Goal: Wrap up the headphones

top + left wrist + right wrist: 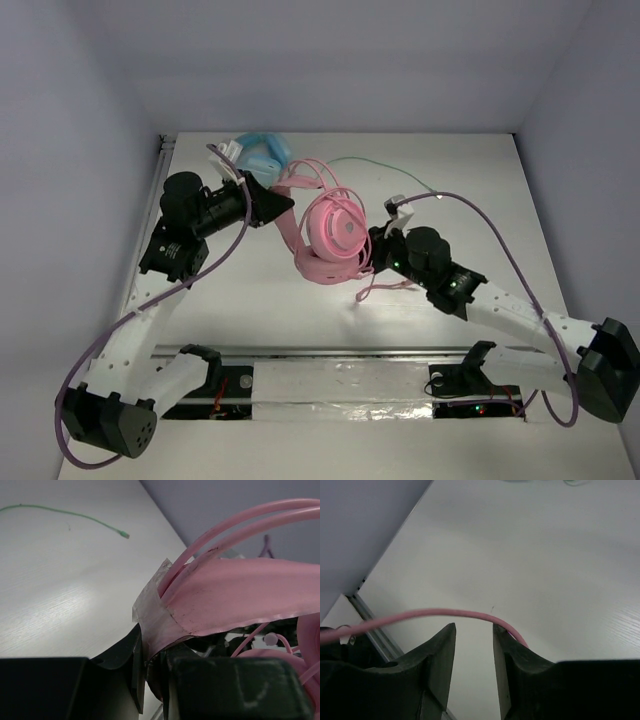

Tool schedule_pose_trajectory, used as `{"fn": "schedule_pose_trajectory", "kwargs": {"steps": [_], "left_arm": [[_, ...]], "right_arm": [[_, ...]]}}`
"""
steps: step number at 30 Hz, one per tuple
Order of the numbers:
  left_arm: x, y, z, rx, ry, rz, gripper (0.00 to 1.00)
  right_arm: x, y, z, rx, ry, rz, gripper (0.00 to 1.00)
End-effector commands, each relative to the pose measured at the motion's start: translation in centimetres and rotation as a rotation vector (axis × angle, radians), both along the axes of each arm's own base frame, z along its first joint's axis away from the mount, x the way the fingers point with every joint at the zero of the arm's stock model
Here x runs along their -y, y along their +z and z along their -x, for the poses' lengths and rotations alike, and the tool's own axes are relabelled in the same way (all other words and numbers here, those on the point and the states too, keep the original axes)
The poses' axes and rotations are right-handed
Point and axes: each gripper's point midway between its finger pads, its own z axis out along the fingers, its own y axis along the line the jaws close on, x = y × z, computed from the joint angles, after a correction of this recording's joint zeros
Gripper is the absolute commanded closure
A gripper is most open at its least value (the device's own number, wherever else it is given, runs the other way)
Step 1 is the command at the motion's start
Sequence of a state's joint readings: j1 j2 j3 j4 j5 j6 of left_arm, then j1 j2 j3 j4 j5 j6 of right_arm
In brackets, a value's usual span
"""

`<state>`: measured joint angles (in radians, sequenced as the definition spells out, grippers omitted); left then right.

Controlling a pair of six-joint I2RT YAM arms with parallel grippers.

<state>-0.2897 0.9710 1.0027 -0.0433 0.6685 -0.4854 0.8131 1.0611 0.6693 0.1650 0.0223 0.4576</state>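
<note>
The pink headphones [335,235] hang in the air over mid-table, earcups stacked, with the thin double headband [320,172] arching toward the back. My left gripper [285,203] is shut on their flat pink inner band [225,595]; in the left wrist view my gripper [151,652] pinches the band's end, and the two thin headband rods [240,520] rise above it. My right gripper [372,250] sits just right of the earcups with its jaws open. In the right wrist view the thin pink cable [420,615] arcs across just past my gripper [474,630] and drops behind the right finger [520,655], not pinched. Loose cable [385,288] lies near the earcups.
Light blue headphones [262,152] lie at the back left behind my left gripper. Their green cable [370,162] trails right across the back of the table and also shows in the left wrist view [65,514]. Walls enclose the table on three sides.
</note>
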Motion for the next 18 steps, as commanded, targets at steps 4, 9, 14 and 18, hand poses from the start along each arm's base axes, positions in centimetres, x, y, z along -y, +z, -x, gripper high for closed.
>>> {"fn": "schedule_pose_trajectory", "kwargs": {"steps": [4,9,14,18], "left_arm": [[0.8,7.4,1.5,0.116,-0.076,0.149,1.00],[0.4,8.3,1.1,0.105,-0.035,0.141,1.00],[-0.2,8.1,-0.6,0.058,0.024,0.140,1.00],[-1.0,7.1,-2.2,0.010,0.106,0.093,1.00]], "right_arm": [[-1.9,0.5,-0.9,0.032,0.049,-0.113,0.57],[-1.9,0.4,0.1,0.016,0.087,-0.114,0.60],[-1.0,1.7,2.3,0.018,0.142,-0.127,1.00],[0.5,2.3,3.4,0.027,0.123,-0.146,0.99]]}}
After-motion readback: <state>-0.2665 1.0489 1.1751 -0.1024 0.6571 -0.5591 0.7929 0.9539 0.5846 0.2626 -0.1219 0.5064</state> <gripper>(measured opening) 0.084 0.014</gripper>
